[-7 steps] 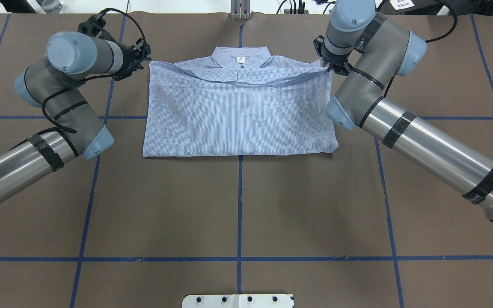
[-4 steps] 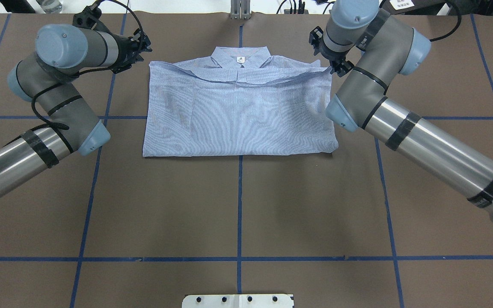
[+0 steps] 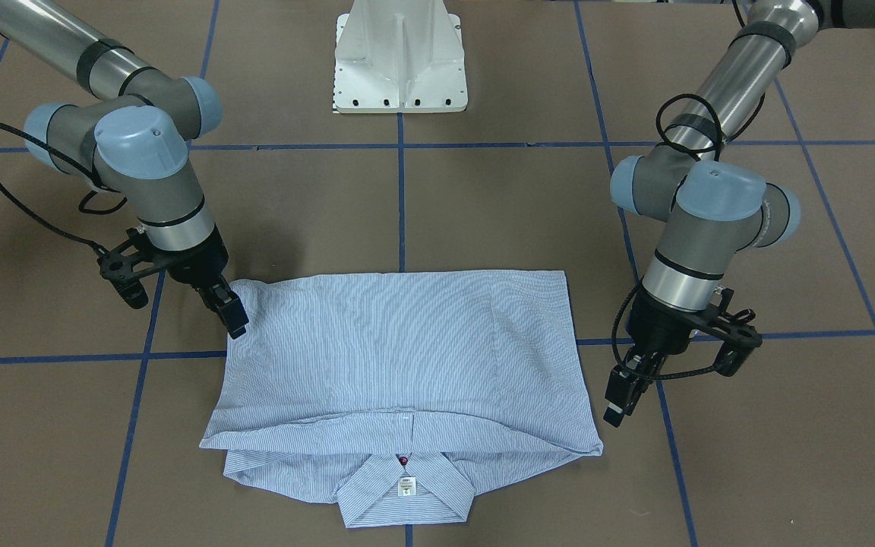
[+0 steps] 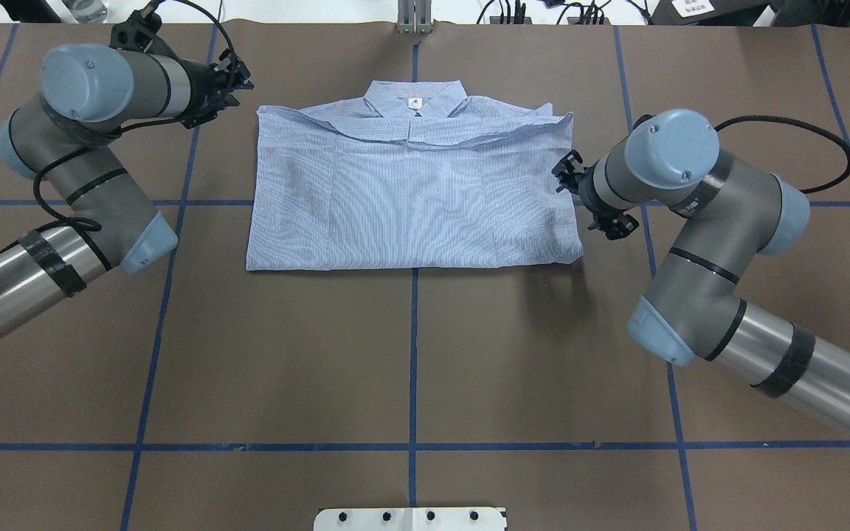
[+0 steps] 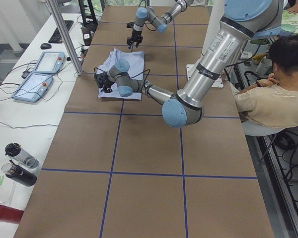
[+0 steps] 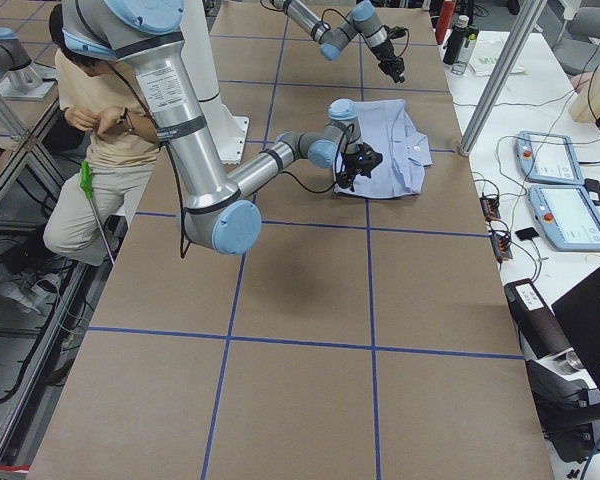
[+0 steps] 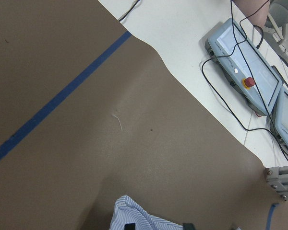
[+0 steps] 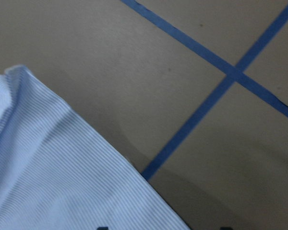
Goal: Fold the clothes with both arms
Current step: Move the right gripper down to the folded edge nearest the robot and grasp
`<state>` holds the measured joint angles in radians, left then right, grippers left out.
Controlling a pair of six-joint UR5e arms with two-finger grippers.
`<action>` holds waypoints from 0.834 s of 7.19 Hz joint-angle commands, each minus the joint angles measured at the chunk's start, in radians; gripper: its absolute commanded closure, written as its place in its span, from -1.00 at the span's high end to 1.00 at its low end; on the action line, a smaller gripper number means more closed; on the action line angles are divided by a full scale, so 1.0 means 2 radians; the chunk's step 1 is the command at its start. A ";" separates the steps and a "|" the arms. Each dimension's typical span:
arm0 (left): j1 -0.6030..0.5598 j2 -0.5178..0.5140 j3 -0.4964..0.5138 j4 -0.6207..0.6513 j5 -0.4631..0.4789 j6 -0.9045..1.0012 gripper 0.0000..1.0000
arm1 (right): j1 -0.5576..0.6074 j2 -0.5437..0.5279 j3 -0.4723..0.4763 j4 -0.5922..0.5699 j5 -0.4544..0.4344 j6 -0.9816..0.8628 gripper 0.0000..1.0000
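The blue-and-white striped shirt [image 4: 410, 199] lies folded flat on the brown table, collar and white neck label at the far side [image 3: 399, 357]. My left gripper [image 4: 239, 80] hovers just beyond the shirt's far left corner, off the cloth [image 3: 617, 401]. The left wrist view shows its tips apart and empty above that corner [image 7: 134, 218]. My right gripper [image 4: 567, 177] is at the middle of the shirt's right edge [image 3: 231, 311]. It is open and holds nothing, with cloth [image 8: 48, 167] below it in the right wrist view.
The white pedestal base [image 3: 399, 68] stands at the robot's side of the table. Blue tape lines [image 4: 413, 354] cross the brown cover. Two teach pendants [image 7: 245, 81] lie past the table's far edge. A seated operator [image 5: 268, 94] is beside the table.
My right gripper has moved from the shirt's far right corner toward the robot along its right edge. My left gripper has risen a little beside the far left corner. The shirt has not moved.
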<state>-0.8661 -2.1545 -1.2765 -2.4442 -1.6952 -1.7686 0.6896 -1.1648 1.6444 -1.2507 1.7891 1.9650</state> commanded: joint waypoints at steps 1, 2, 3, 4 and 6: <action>0.000 0.008 -0.004 0.000 0.001 0.001 -0.13 | -0.025 -0.029 0.008 0.038 -0.003 0.018 0.77; -0.001 0.008 -0.004 0.000 0.002 0.001 -0.13 | -0.027 -0.031 0.008 0.039 -0.004 0.023 0.77; -0.001 0.013 -0.011 0.001 0.002 0.001 -0.13 | -0.033 -0.031 0.005 0.039 -0.011 0.023 0.74; -0.002 0.013 -0.012 0.001 0.002 0.002 -0.13 | -0.034 -0.030 0.005 0.039 -0.015 0.029 0.39; -0.003 0.015 -0.012 0.001 0.003 0.002 -0.13 | -0.034 -0.028 0.008 0.042 -0.012 0.055 -1.00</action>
<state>-0.8710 -2.1268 -1.3000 -2.4422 -1.6897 -1.7658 0.6217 -1.2226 1.6563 -1.1707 1.7625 2.0509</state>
